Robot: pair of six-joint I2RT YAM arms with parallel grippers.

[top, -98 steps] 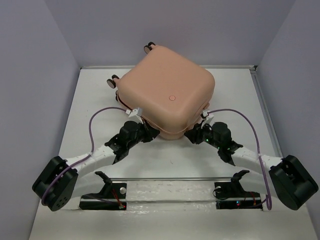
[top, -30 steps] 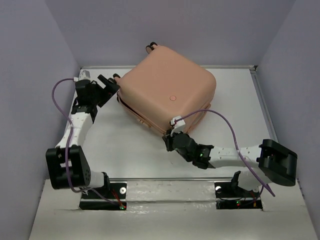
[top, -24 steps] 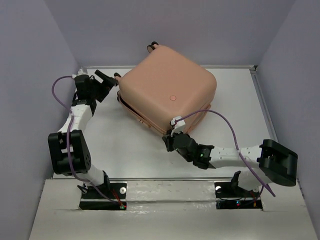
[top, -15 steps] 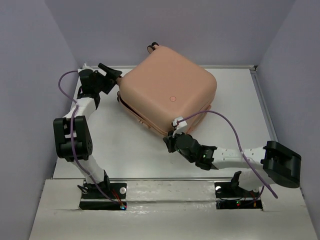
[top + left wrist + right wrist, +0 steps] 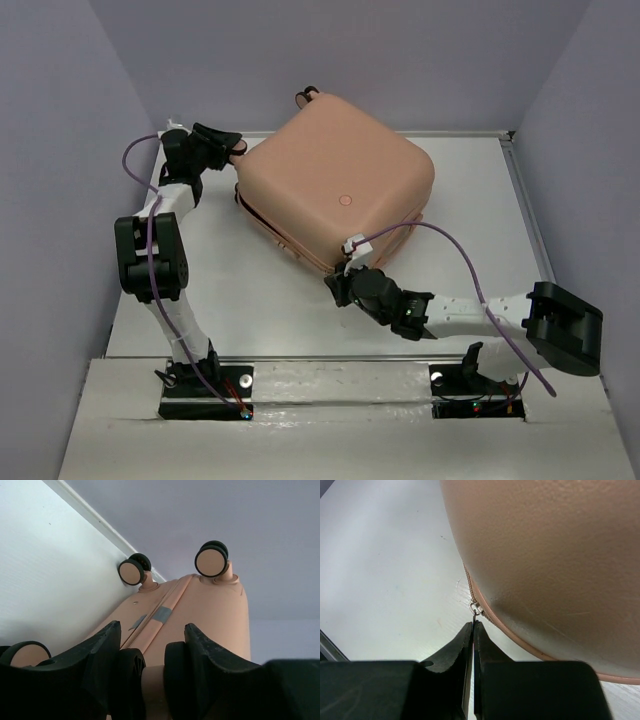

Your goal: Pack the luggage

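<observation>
The luggage (image 5: pixel 340 190) is a peach-pink hard-shell suitcase lying closed and skewed at the back of the table. At its far left corner, my left gripper (image 5: pixel 232 146) has its fingers pressed against both sides of a black twin wheel (image 5: pixel 150 680) with a pink hub. Two more wheels (image 5: pixel 134 570) (image 5: pixel 212 560) stand beyond it against the back wall. At the near corner, my right gripper (image 5: pixel 336 290) is shut on the small metal zipper pull (image 5: pixel 475 609), a little above the table. The zipper line (image 5: pixel 468 580) runs along the shell's lower edge.
Lilac walls close in the white table (image 5: pixel 260 300) at the back and on both sides. A raised rim (image 5: pixel 520 190) runs along its right edge. Purple cables (image 5: pixel 450 240) loop from both wrists. A fourth wheel (image 5: pixel 25 655) shows left of my left fingers.
The left arm swung in towards the suitcase's far left corner and its jaws closed on the wheel. The right gripper closed at the near corner. The suitcase has barely shifted.
</observation>
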